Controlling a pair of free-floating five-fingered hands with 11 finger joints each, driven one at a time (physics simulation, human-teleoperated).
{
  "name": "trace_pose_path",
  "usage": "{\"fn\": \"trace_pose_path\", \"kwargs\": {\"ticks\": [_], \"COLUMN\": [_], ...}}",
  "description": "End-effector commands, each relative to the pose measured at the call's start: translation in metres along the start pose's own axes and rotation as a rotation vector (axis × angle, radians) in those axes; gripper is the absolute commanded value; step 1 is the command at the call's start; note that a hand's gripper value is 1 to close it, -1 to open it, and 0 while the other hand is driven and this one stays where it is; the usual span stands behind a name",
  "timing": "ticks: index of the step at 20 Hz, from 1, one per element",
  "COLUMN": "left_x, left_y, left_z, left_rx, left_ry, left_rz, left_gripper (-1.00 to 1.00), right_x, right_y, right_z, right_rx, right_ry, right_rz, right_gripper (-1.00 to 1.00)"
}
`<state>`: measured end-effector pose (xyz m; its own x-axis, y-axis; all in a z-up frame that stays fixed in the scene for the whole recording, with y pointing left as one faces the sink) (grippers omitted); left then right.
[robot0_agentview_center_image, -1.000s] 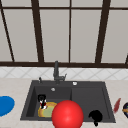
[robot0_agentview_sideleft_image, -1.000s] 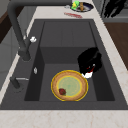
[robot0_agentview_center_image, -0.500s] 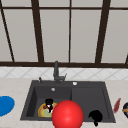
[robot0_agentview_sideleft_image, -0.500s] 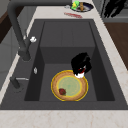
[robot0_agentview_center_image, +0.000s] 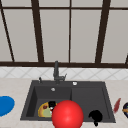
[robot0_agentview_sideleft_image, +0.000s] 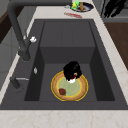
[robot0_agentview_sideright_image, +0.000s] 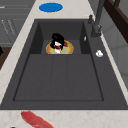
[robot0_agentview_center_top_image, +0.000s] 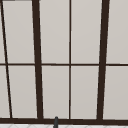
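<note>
My left hand (robot0_agentview_center_image: 51, 104) hovers low in the sink's left basin, just over a yellow-rimmed plate (robot0_agentview_center_image: 43, 111). In the left side view the left hand (robot0_agentview_sideleft_image: 72, 70) is bunched, with a small white and red thing (robot0_agentview_sideleft_image: 72, 80) at its fingertips above the plate (robot0_agentview_sideleft_image: 80, 90). The right side view shows the same hand (robot0_agentview_sideright_image: 57, 40) over the plate (robot0_agentview_sideright_image: 68, 49). A dark red morsel (robot0_agentview_sideleft_image: 62, 91) lies on the plate. My right hand (robot0_agentview_center_image: 95, 116) hangs idle off the sink's front right edge, and its straight fingers (robot0_agentview_sideleft_image: 113, 7) show in the left side view.
A large red ball (robot0_agentview_center_image: 67, 115) sits in front of the sink. The faucet (robot0_agentview_center_image: 56, 72) stands behind the left basin. On the left counter lies a blue plate (robot0_agentview_center_image: 5, 105); on the right, a red strip (robot0_agentview_center_image: 116, 105) and a bowl (robot0_agentview_center_image: 125, 109). The sink's right basin (robot0_agentview_center_image: 87, 97) has a flat floor.
My left hand has moved with the small white and red thing to over the plate. The right hand has stayed still.
</note>
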<state>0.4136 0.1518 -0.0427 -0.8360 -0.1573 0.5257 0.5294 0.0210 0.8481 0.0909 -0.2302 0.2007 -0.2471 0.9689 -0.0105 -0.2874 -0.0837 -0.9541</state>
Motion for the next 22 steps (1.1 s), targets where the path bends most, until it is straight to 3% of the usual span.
{"fn": "trace_pose_path", "kwargs": {"ticks": [1, 3, 5, 7, 9, 11, 12, 13, 14, 15, 18, 22], "left_x": [-0.03, -0.048, -0.049, -0.051, -0.048, -0.028, -0.023, -0.018, -0.017, -0.013, -0.001, 0.005], "left_y": [-0.017, -0.021, -0.011, -0.008, -0.009, -0.02, -0.016, -0.015, -0.011, -0.005, 0.006, 0.026], "left_z": [0.002, 0.004, 0.01, 0.013, 0.016, 0.014, 0.012, 0.012, 0.016, 0.016, 0.02, 0.028], "left_rx": [-0.035, -0.055, -0.04, -0.044, -0.039, -0.016, -0.015, -0.008, 0.007, 0.028, 0.033, 0.001], "left_ry": [0.009, -0.005, -0.054, -0.099, -0.124, -0.123, -0.101, -0.103, -0.107, -0.081, -0.115, -0.107], "left_rz": [-0.027, -0.009, 0.01, 0.042, 0.037, 0.026, 0.071, 0.071, 0.055, 0.038, -0.008, 0.028], "left_gripper": [1.0, 1.0, 1.0, 1.0, 1.0, 1.0, 1.0, 1.0, -1.0, -1.0, -1.0, -1.0], "right_x": [0.0, 0.0, 0.0, 0.0, 0.0, 0.0, 0.0, 0.0, 0.0, 0.0, 0.0, 0.0], "right_y": [0.0, 0.0, 0.0, 0.0, 0.0, 0.0, 0.0, 0.0, 0.0, 0.0, 0.0, 0.0], "right_z": [0.0, 0.0, 0.0, 0.0, 0.0, 0.0, 0.0, 0.0, 0.0, 0.0, 0.0, 0.0], "right_rx": [0.0, 0.0, 0.0, 0.0, 0.0, 0.0, 0.0, 0.0, 0.0, 0.0, 0.0, 0.0], "right_ry": [0.0, 0.0, 0.0, 0.0, 0.0, 0.0, 0.0, 0.0, 0.0, 0.0, 0.0, 0.0], "right_rz": [0.0, 0.0, 0.0, 0.0, 0.0, 0.0, 0.0, 0.0, 0.0, 0.0, 0.0, 0.0], "right_gripper": [0.0, 0.0, 0.0, 0.0, 0.0, 0.0, 0.0, 0.0, 0.0, 0.0, 0.0, 0.0]}}
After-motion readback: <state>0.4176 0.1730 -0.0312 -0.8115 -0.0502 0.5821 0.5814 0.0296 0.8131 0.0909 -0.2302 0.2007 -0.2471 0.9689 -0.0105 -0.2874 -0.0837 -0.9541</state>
